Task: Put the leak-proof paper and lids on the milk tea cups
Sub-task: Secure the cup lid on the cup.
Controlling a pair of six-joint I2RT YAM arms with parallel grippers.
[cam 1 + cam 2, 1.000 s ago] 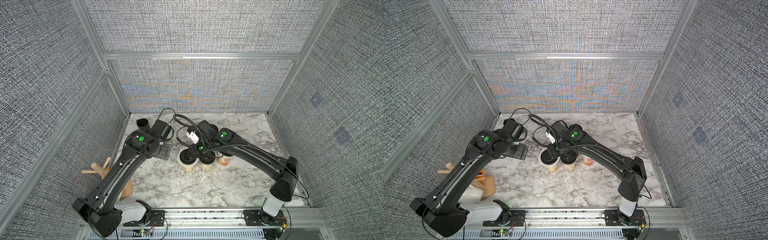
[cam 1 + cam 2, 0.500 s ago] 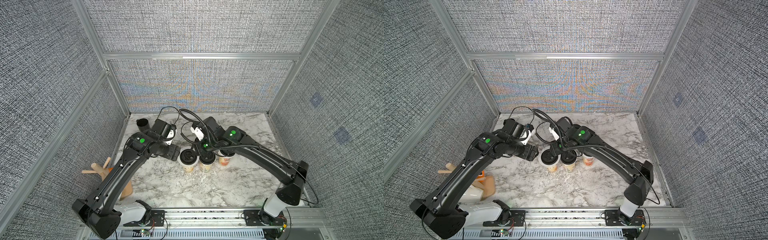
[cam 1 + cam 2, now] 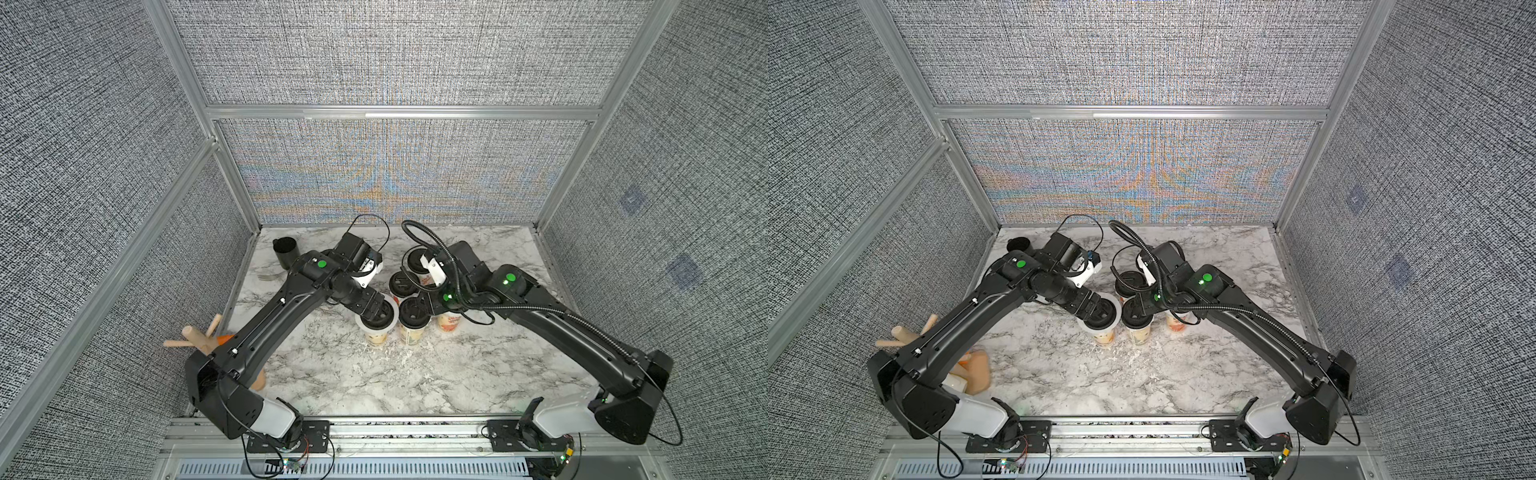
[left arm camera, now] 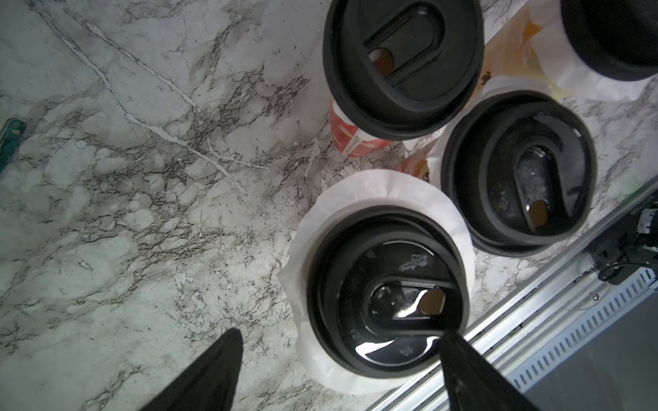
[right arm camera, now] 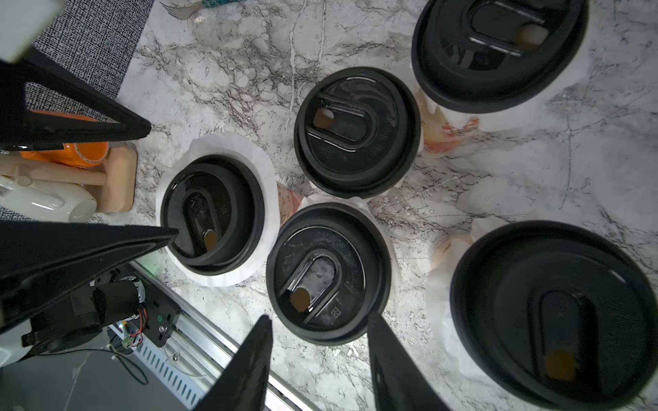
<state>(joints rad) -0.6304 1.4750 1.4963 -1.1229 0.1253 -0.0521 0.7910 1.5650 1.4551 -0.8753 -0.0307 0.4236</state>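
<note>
Several milk tea cups stand clustered mid-table, each under a black lid. The front left cup (image 3: 376, 337) has leak-proof paper (image 4: 374, 185) sticking out as a white ring round its lid (image 4: 388, 288). Paper edges (image 5: 441, 284) also show under the neighbouring lids. My left gripper (image 4: 341, 334) hovers open over that front left cup, one fingertip (image 4: 459, 352) above the lid's rim and the other over the marble. My right gripper (image 5: 319, 318) is open above the near edge of the middle front cup's lid (image 5: 324, 274), with nothing held. Both top views show the grippers (image 3: 374, 309) (image 3: 1152, 305) over the cluster.
A short black mug (image 3: 286, 251) stands at the back left, with a fork (image 3: 266, 276) lying near it. A wooden mug rack (image 3: 195, 338) with orange and white mugs sits at the left edge. The aluminium rail (image 3: 415, 428) runs along the front.
Both arms have shifted to the right. My left gripper has come over the front left cup, and my right gripper has moved off it to the middle front cup.
</note>
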